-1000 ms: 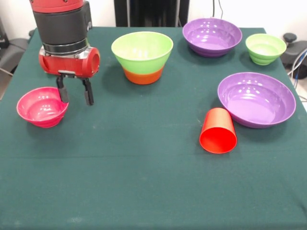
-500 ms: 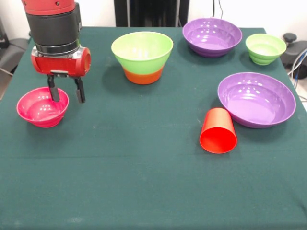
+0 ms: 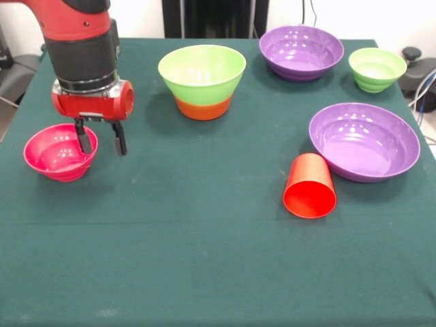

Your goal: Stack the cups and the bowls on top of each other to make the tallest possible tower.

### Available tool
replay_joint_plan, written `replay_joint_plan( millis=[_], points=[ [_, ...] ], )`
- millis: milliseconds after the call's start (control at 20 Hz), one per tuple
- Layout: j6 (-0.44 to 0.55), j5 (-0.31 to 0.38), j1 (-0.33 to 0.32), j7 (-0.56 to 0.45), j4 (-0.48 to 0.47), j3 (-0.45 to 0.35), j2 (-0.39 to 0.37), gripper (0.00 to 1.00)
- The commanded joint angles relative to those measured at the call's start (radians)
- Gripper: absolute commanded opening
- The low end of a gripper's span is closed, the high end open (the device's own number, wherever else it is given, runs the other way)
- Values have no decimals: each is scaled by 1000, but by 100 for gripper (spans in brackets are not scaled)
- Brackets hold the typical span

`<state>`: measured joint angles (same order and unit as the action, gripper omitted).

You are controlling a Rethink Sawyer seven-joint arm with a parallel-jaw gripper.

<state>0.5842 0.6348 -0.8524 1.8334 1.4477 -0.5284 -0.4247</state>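
Note:
My gripper [image 3: 102, 142] is open at the left of the table. Its jaws straddle the right rim of the pink bowl [image 3: 54, 153], one finger inside the bowl and one outside. The tower [image 3: 202, 80], a large lime green bowl nested in an orange bowl, stands at the back centre. Two purple bowls sit at the back [image 3: 301, 51] and at the right [image 3: 364, 142]. A small green bowl [image 3: 377, 68] is at the back right. The red cup [image 3: 310, 186] lies on its side beside the right purple bowl. The orange, blue and green cups are out of view.
The green tablecloth [image 3: 204, 259] covers the whole table. Its left and right edges are close to the pink bowl and the right purple bowl. Dark equipment and cables [image 3: 419, 75] stand off the table's right side.
The gripper moved left toward the pink bowl, then came lower, so one finger now sits inside the bowl's rim. It has stayed open. Nothing else moved.

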Motion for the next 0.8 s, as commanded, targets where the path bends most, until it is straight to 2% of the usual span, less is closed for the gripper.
replay_joint_plan(
  millis=[50, 300, 800],
  points=[
    [23, 85, 37, -193, -66, -5, 123, 100],
    [21, 95, 27, -199, -88, 2, 158, 100],
    [69, 77, 32, -183, -78, 19, 133, 100]
  ],
)
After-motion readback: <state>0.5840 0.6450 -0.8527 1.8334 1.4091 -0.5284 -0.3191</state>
